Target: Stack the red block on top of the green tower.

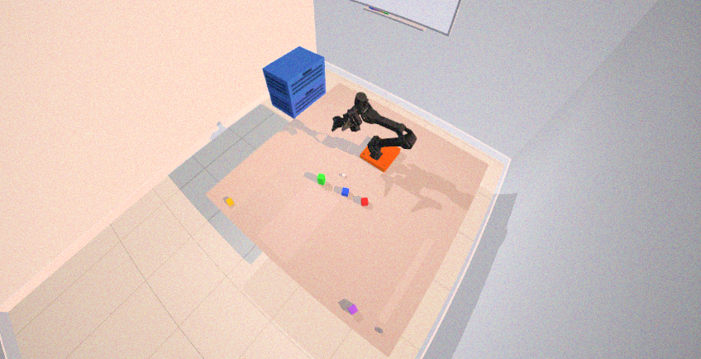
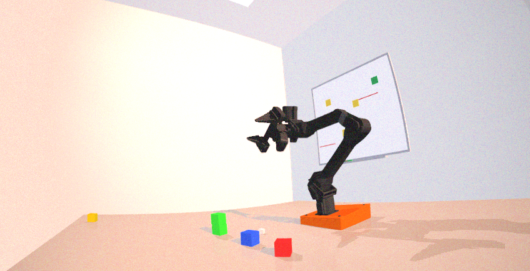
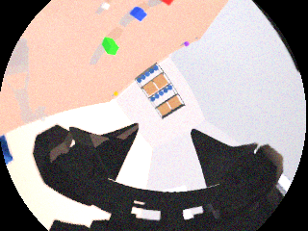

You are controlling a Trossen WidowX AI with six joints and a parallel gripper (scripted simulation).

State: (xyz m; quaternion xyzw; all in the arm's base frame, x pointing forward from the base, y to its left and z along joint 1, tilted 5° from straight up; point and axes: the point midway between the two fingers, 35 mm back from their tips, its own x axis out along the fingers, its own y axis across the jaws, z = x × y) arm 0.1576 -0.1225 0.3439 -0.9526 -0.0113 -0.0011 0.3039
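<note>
Judging from shape alone, we take the red block [image 2: 282,246] for a small rigid cube, prob. light, w/ flat smooth faces; it shouldn't deform or break, but those faces could slip if we pinch off-centre. Best hold, we think: two opposite side faces, approx. mid-height, so top and bottom stay free and it can be set down flat.

It sits on the floor mat, in front of the arm's orange base [image 2: 336,216], just beside the blue block [image 2: 249,238]. Further along the same rough line stands the green tower [image 2: 218,223], taller than it is wide, upright, apart from the blue one. A tiny white piece [image 2: 261,230] lies between blue and green, nearer the base. The tower looks narrow, so we reckon a sideways nudge could tip it; the red one needs to come down from above, centred.

As for the claw [image 2: 261,130], it hangs high above the floor mat, well apart from every block, pointing outward more than down. Its jaws stand spread nearly to full, w/ nothing between them and nothing touching them; the wrist view shows only bare gap and far-off wall between the two fingers. A yellow block [image 2: 92,216] sits far off to the side, not in our way.
</note>
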